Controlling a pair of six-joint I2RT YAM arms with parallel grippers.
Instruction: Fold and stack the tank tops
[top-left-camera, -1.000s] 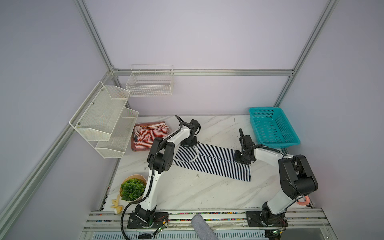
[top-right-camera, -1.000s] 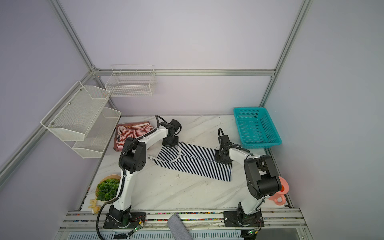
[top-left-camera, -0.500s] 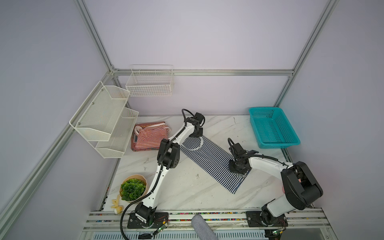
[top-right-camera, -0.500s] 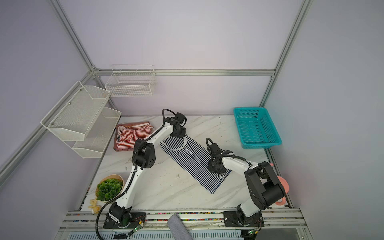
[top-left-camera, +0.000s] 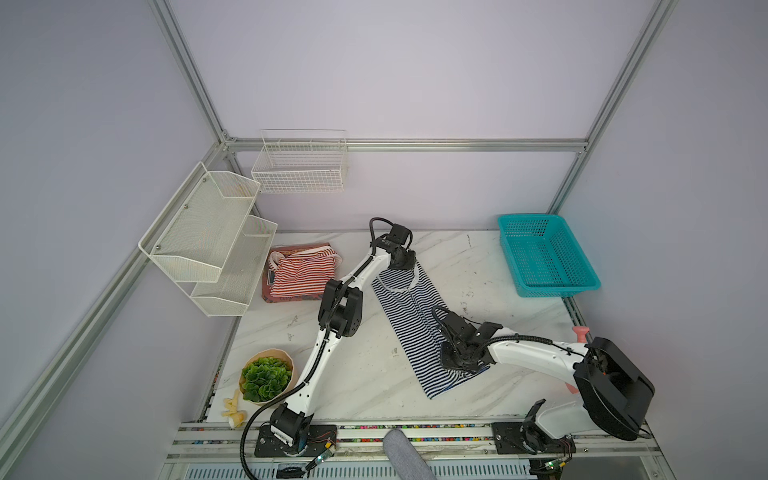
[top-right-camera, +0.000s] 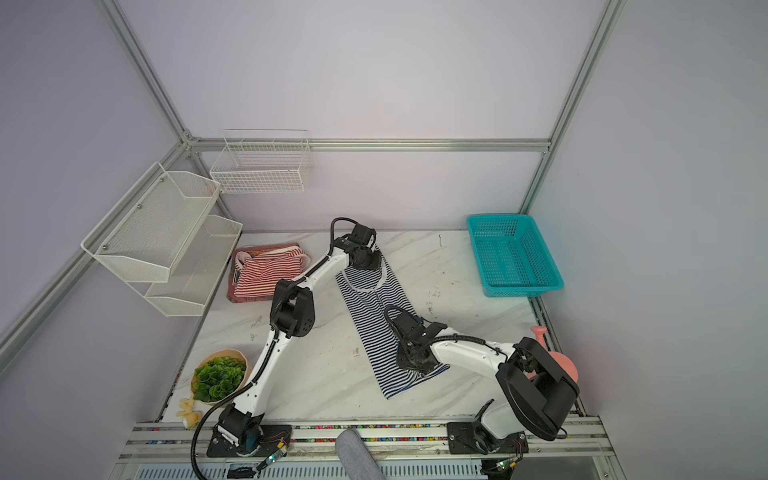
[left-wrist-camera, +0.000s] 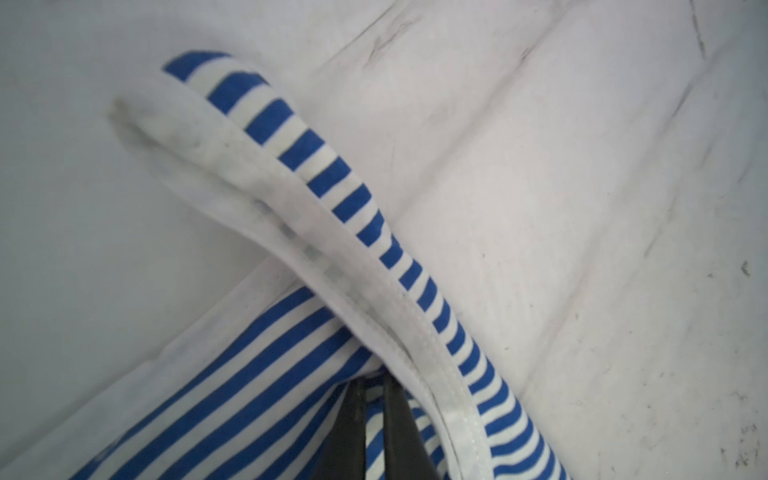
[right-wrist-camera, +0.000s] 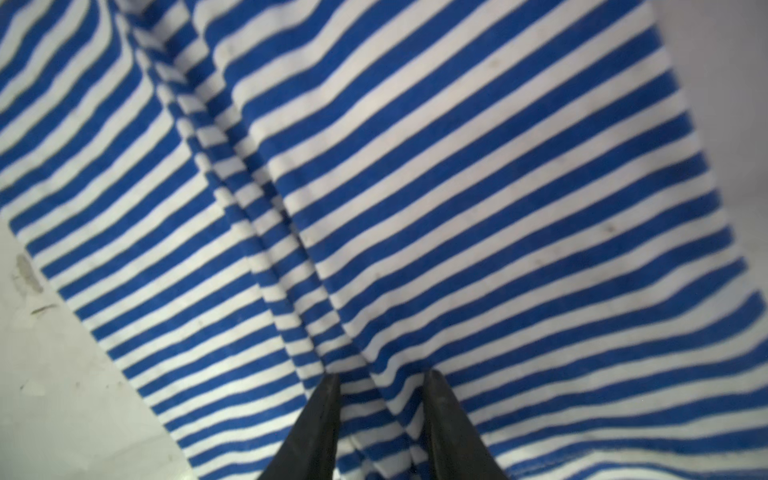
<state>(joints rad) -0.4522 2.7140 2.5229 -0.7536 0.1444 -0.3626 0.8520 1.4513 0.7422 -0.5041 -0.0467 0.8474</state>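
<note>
The navy-striped tank top (top-left-camera: 415, 324) (top-right-camera: 374, 316) lies on the marble table (top-left-camera: 353, 382) as a long narrow strip. It runs slantwise from the middle of the far edge down toward the near edge, with the neckline at the far end and the hem at the near end.

The left gripper (top-left-camera: 406, 262) (top-right-camera: 370, 262) sits on the far end. In the left wrist view its dark fingers (left-wrist-camera: 353, 415) are drawn nearly together, with striped cloth pinched between them just beside the white-trimmed strap. It is clamped on the top, and the strap loops away over bare marble.

The right gripper (top-left-camera: 457, 361) (top-right-camera: 411, 361) is down on the strip near the hem, on the side toward the table's right edge. Its jaws stand parted in the right wrist view. Each fingertip (right-wrist-camera: 324, 415) rests on the cloth (right-wrist-camera: 457, 208), and a raised crease runs up between them — straddled, not squeezed flat (the stripes pucker toward that spot).

The red-striped tank top (top-left-camera: 303, 272) (top-right-camera: 266, 272) lies folded near the far left corner of the table. It sits on a rust-red object (top-left-camera: 291, 298) whose edges show around it, well apart from the navy strip.

A teal basket (top-left-camera: 557, 286) stands at the far right corner, and a potted green plant (top-left-camera: 266, 378) stands by the left edge toward the near corner.
</note>
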